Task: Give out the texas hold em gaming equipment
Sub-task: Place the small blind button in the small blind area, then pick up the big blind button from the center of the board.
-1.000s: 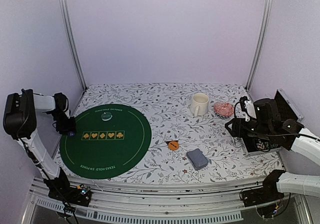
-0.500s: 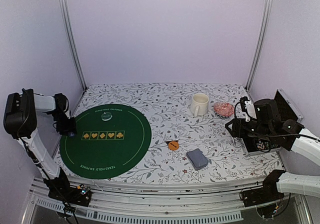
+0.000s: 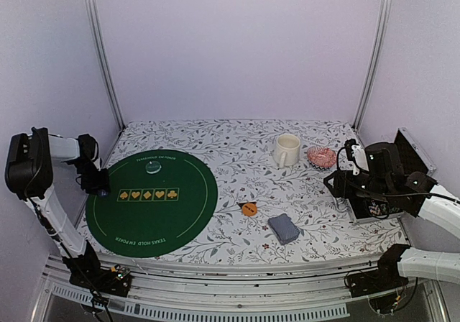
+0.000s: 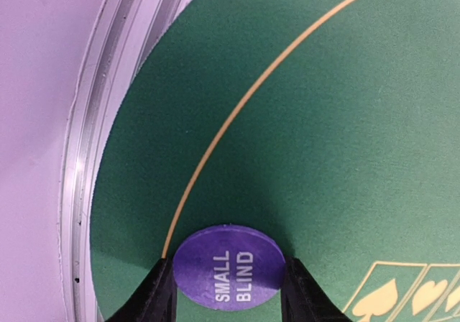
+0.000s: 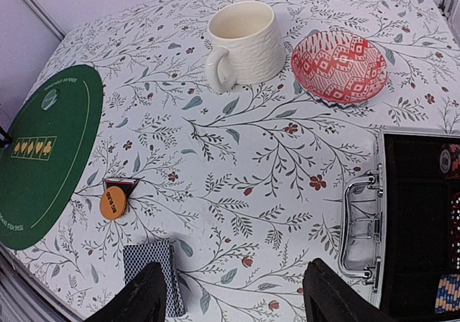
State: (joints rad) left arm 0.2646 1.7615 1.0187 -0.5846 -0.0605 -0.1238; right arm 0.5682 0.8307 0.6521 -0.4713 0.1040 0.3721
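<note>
The floral worktop (image 3: pixel 237 142) looks as it did a second ago; we find nothing shifted on it. The green round poker mat (image 3: pixel 180 214) covers its left part. At the right edge the black chip case (image 3: pixel 374 208) lies open. Our right hand (image 5: pixel 236 282) hovers beside it, fingers apart and empty. Our left hand (image 4: pixel 228 279) has not moved and stays clamped on the purple SMALL BLIND button (image 4: pixel 228 267) at the mat's left edge. The card deck (image 3: pixel 284 228) and orange disc button (image 3: pixel 249 209) lie off the mat, while the clear disc (image 3: pixel 153 167) is on it. We judge this placement nearly done, with release pending. Cards and chips remain.
</note>
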